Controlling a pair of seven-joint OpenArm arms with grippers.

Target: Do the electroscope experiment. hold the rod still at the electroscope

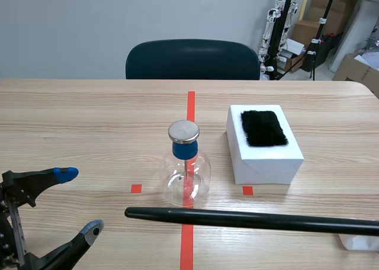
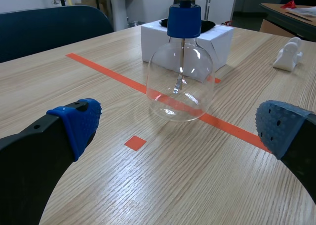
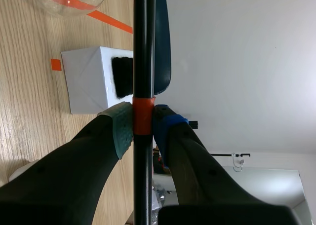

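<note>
Right tool [image 3: 142, 122] clenched on black rod [image 1: 249, 219] (held level) near flask [image 1: 186, 169]; left tool [image 1: 79, 201] released, facing flask.

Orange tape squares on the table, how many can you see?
2. One tape square lies left of the electroscope; the other sits just in front of the white box. The black rod may hide more.

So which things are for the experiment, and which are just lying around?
For the job: black rod in the right pincer; glass electroscope; furry black pad on the white box, probably for rubbing the rod.
Just lying about: dark chair; small white object on the table; cardboard boxes behind.
</note>
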